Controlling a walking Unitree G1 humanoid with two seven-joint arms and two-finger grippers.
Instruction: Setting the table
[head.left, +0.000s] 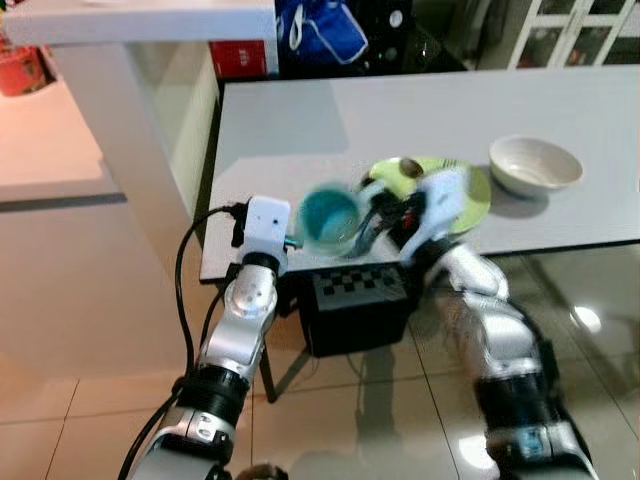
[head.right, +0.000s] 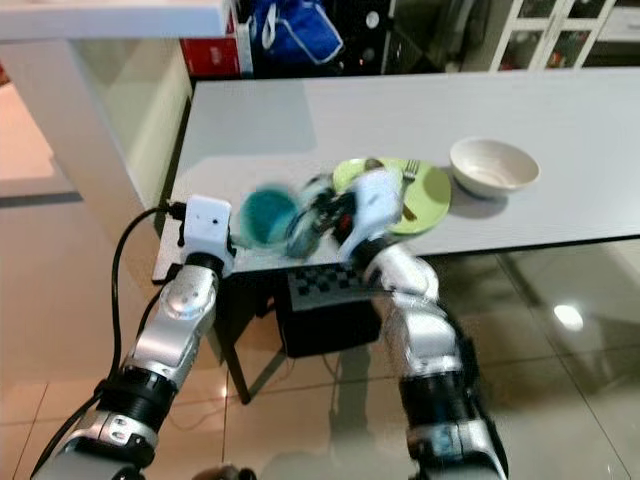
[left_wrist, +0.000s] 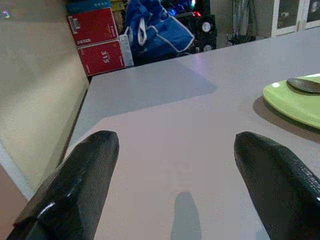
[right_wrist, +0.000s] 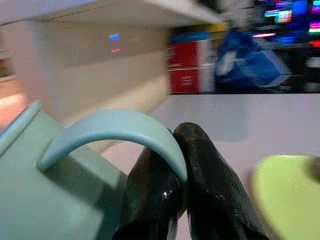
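Right hand (right_wrist: 182, 165) is clenching the teal cup (head.left: 330, 218) by its handle at frame centre, above the surface (head.left: 300, 130) edge, beside the green plate (head.left: 470, 205); left hand (left_wrist: 175, 165) is hovering released

I see a teal mug (head.left: 330, 218), blurred, at the near edge of the white table (head.left: 300, 130), with my right gripper (head.left: 375, 222) at its side. My left gripper's wrist camera (head.left: 266, 222) sits just left of the mug. Beyond lie a green plate (head.left: 470, 200) and a white bowl (head.left: 535, 165).
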